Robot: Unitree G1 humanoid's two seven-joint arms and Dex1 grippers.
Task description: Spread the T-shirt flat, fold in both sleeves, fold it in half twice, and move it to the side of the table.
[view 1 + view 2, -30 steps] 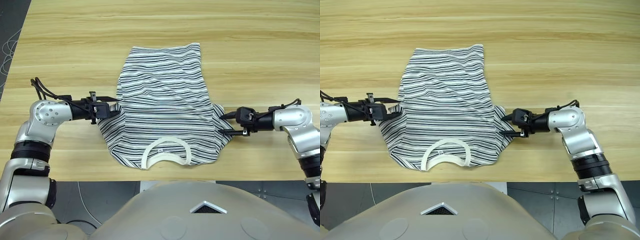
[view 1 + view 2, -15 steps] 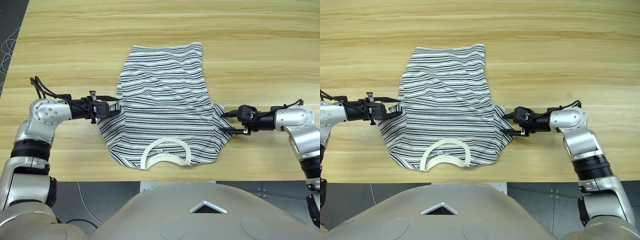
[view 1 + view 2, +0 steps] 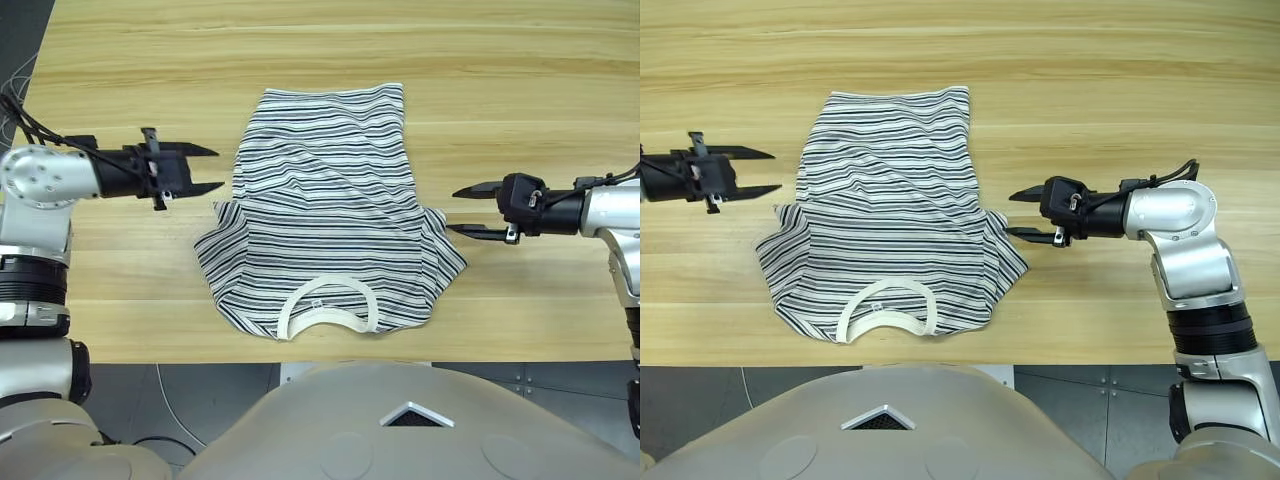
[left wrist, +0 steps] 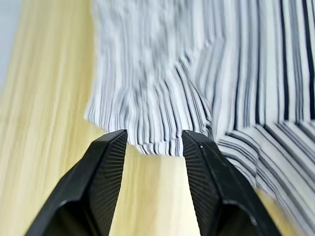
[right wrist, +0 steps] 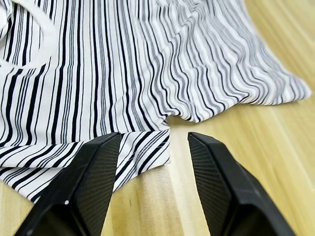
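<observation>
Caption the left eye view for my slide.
Striped T-shirt on wooden table, left gripper and right gripper open beside it.

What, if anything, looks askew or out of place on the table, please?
The T-shirt lies rumpled rather than flat on the table: diagonal creases cross its body, its side edges are uneven, though its sleeves lie spread out at its sides.

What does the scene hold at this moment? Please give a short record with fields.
T-shirt: striped, lying wrinkled on the wooden table, collar toward the robot
Left tool: open, empty, beside the shirt's left edge, apart from the cloth
Right tool: open, empty, at the right sleeve
Folding: not yet folded in half
</observation>
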